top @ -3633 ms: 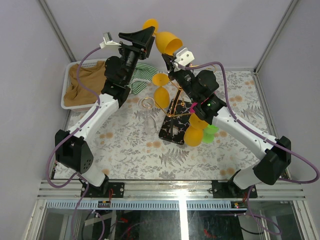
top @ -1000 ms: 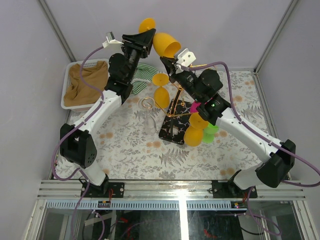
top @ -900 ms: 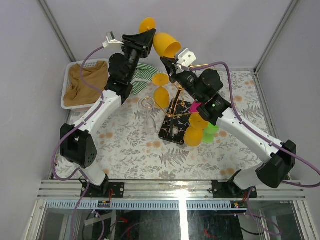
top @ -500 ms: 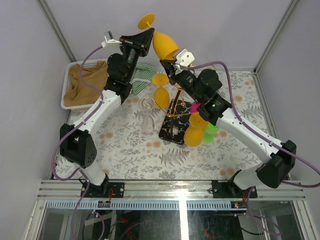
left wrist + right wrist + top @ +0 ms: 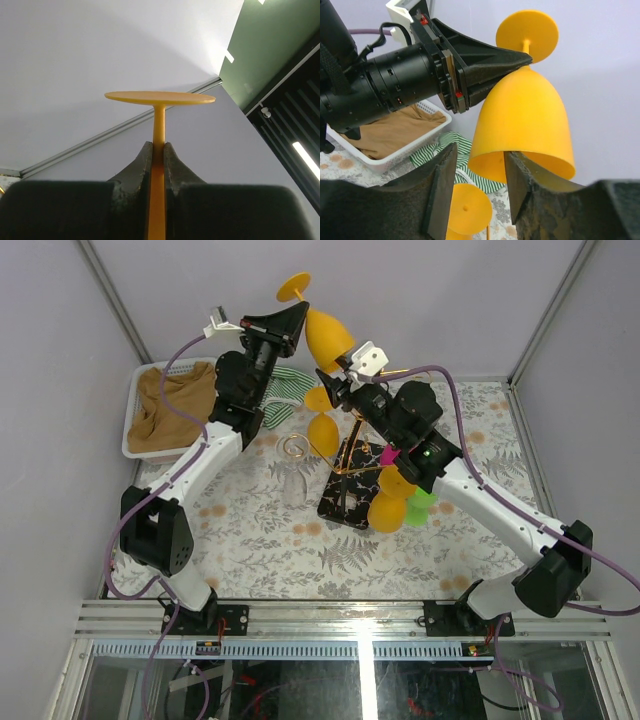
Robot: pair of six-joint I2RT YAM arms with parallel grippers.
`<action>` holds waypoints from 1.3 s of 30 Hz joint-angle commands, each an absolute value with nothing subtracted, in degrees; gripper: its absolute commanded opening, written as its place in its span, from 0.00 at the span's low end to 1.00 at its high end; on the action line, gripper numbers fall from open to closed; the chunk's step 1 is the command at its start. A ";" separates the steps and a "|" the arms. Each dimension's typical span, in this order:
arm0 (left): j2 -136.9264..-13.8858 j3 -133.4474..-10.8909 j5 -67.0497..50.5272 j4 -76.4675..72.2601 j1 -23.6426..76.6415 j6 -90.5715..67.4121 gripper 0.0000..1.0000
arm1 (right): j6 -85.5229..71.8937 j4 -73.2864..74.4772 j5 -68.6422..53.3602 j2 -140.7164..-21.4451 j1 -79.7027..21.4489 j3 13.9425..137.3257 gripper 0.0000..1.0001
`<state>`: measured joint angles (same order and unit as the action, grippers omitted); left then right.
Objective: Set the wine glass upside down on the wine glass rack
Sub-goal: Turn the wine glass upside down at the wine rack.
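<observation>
- White basket (image 5: 135,400), set at the far left of the table; a brown cloth (image 5: 170,405) is held in it.
- Green-striped cloth (image 5: 465,140), laid just beside the basket.
- Clear glass (image 5: 295,485), hung upside down from the wine glass rack.
- Green object (image 5: 425,502), partly hidden.

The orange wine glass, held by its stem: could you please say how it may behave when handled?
The wine glass looks opaque and matte, probably light plastic, likely not fragile. Gripped only at its thin stem by the left tool, it may pivot. Laid down, its round bowl would likely roll.
</observation>
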<state>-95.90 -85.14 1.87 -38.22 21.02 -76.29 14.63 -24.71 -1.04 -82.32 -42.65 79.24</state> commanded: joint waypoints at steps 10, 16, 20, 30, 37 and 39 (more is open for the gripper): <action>-94.31 -83.49 2.14 -45.30 16.89 -72.97 0.00 | 17.69 -25.11 3.39 -79.65 -42.80 80.72 0.75; -93.52 -83.62 4.33 -45.65 13.85 -69.39 0.00 | 17.52 -23.94 4.09 -79.21 -42.49 80.61 0.86; -92.42 -83.28 6.24 -44.97 11.98 -64.15 0.00 | 16.33 -21.31 4.89 -79.95 -41.73 82.09 0.94; -89.30 -84.96 7.96 -38.80 11.23 -40.86 0.00 | 10.39 -0.36 4.60 -93.72 -35.80 106.37 0.99; -87.14 -83.34 8.65 -37.28 11.24 -26.76 0.00 | 7.71 11.60 2.60 -105.05 -28.54 123.49 0.99; -86.87 -82.56 9.56 -37.65 11.26 -22.13 0.00 | 7.04 12.48 2.67 -106.65 -26.20 125.09 0.99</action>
<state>-89.01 -83.46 6.87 -36.62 11.35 -35.20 9.63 6.81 3.29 -104.44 -30.33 119.59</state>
